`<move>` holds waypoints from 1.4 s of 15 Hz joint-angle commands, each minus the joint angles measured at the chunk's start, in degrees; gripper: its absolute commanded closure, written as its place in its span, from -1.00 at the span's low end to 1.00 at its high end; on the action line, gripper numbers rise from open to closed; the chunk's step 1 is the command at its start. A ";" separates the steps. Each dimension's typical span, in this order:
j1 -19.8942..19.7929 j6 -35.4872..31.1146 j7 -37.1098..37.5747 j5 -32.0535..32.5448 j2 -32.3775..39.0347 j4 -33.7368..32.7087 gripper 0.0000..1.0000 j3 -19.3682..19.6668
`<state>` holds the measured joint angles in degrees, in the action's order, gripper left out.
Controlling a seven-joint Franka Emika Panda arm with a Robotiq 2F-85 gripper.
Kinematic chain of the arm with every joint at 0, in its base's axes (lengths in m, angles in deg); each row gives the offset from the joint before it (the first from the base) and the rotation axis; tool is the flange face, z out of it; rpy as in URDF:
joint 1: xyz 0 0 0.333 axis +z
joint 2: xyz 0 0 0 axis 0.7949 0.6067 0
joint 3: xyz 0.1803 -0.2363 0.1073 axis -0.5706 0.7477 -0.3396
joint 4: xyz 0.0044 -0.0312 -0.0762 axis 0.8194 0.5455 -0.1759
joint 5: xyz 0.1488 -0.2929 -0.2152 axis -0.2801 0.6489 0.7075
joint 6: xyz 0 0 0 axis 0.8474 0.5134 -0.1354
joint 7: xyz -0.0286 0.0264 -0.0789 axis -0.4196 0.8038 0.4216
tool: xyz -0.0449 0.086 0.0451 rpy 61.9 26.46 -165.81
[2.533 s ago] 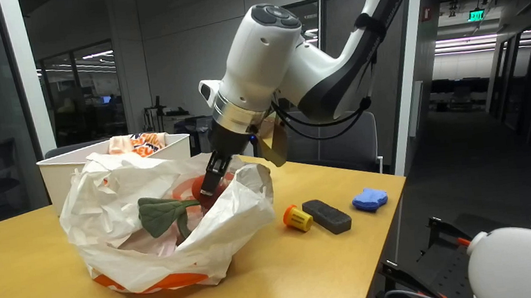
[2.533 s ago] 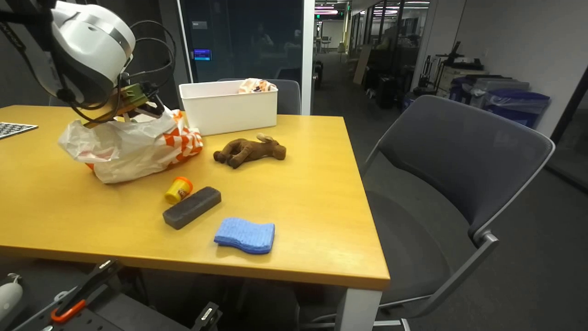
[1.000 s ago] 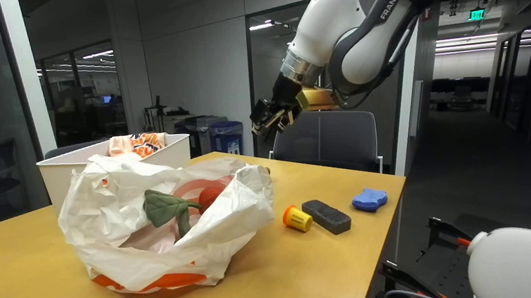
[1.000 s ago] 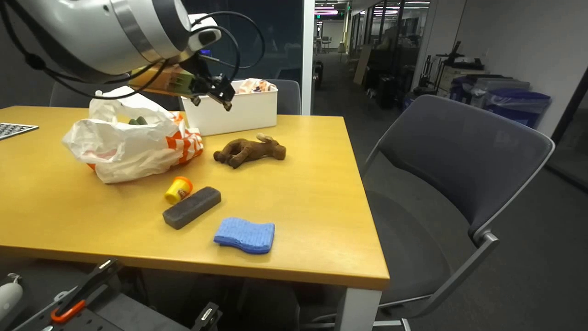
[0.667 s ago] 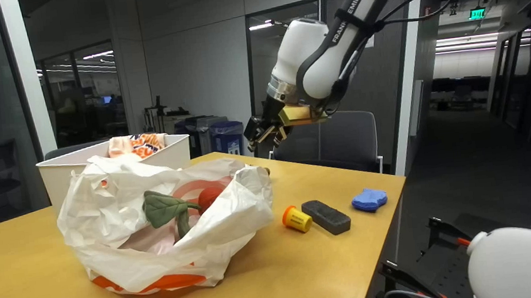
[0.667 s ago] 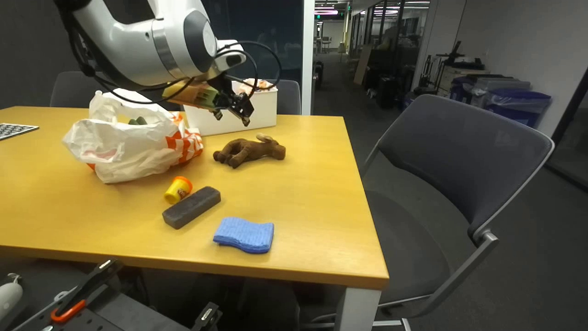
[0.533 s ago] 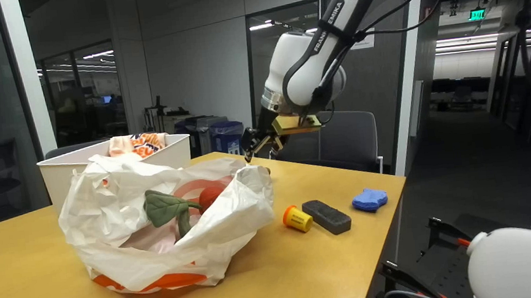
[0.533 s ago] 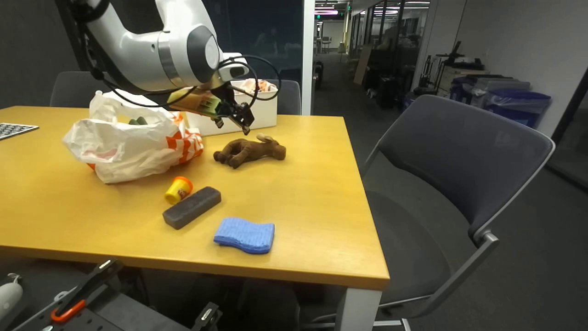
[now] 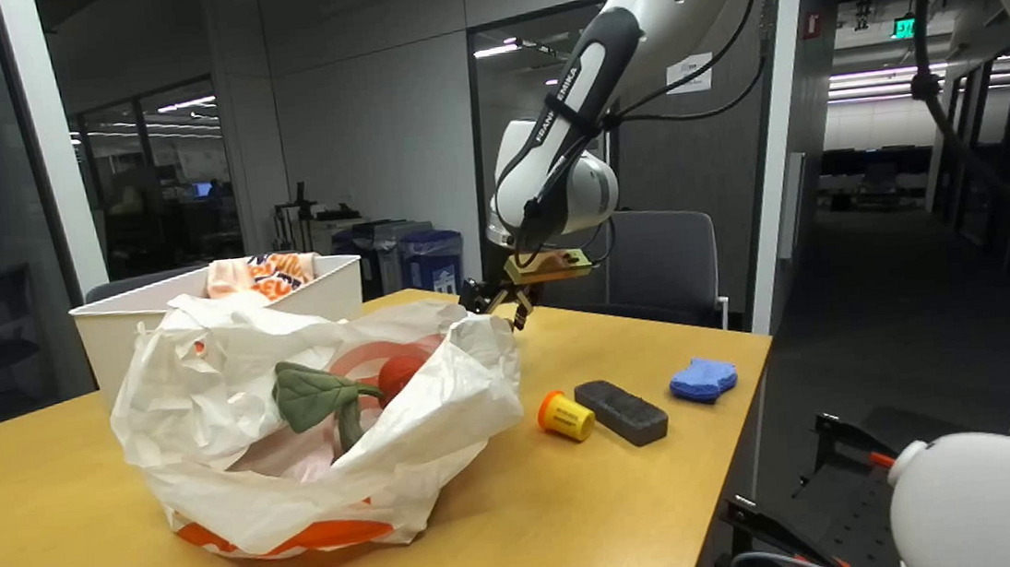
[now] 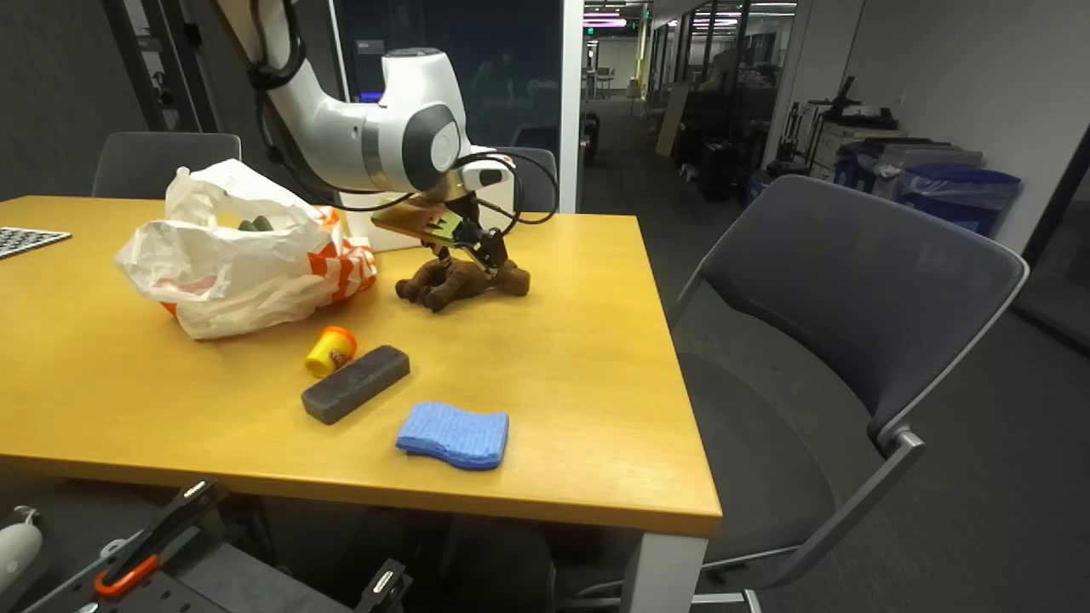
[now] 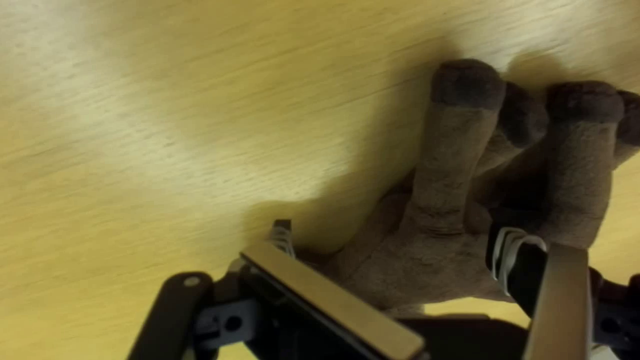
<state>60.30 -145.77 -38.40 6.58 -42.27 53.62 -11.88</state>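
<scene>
Jaws: wide apart, low over the brown plush animal [image 10: 460, 285]; of the fingertips [image 11: 520, 262], I see one above the base of the legs at lower right of the wrist view and the other beside the narrow end of the body, bottom centre. Whether either touches, I cannot tell.
Plush animal: on its side on the worktop [image 10: 588, 358], near the middle of the frame in an exterior view, dark-tipped feet at upper right of the wrist view.
Arm [image 10: 400, 140]: white, slanting down from upper left of that same exterior frame.
White plastic bag [image 9: 454, 427]: open-mouthed, orange-printed, left of centre in both exterior views; a red thing with green leaves [image 9: 312, 396] sits in its mouth.
White bin [image 9: 339, 295]: behind the bag, left of the frame in an exterior view, patterned cloth [image 9: 268, 274] showing at its rim.
Yellow tub [image 9: 569, 418]: orange-lidded, tipped over, right of the bag in both exterior views, just beside the dark grey block [image 9: 621, 412].
Blue pad [image 10: 454, 436]: lower middle of an exterior view, near the worktop's edge.
Checkered board [image 10: 30, 240]: at the left edge there.
Grey chair [image 10: 851, 289]: right side of that frame.
</scene>
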 commanded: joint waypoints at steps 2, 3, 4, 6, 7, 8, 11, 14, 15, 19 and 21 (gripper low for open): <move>-3.72 5.12 -6.42 -4.78 5.68 -7.19 -0.69 -3.87; -4.14 5.89 -7.42 -5.44 6.29 -7.94 -0.46 -4.58; -4.59 6.44 -8.37 -5.98 6.78 -8.46 -0.32 -5.23; -4.70 7.10 -9.31 -6.66 7.23 -9.06 0.01 -5.77; -4.24 6.96 -9.24 -6.32 7.11 -8.93 0.13 -5.37; -4.29 7.05 -9.61 -6.30 7.09 -8.95 0.33 -5.54; -3.36 6.75 -8.82 -5.60 6.86 -8.52 0.70 -4.44; -2.92 6.33 -7.90 -5.36 5.11 -7.15 0.79 -3.65; -2.72 5.76 -7.78 -5.11 3.34 -5.86 0.70 -3.38; -0.74 -1.88 -6.90 -2.55 -7.71 3.24 0.68 -0.71; 1.15 -7.35 -5.89 -0.35 -12.74 7.47 0.69 1.63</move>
<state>58.55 -146.44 -45.78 3.35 -44.79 51.79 -13.64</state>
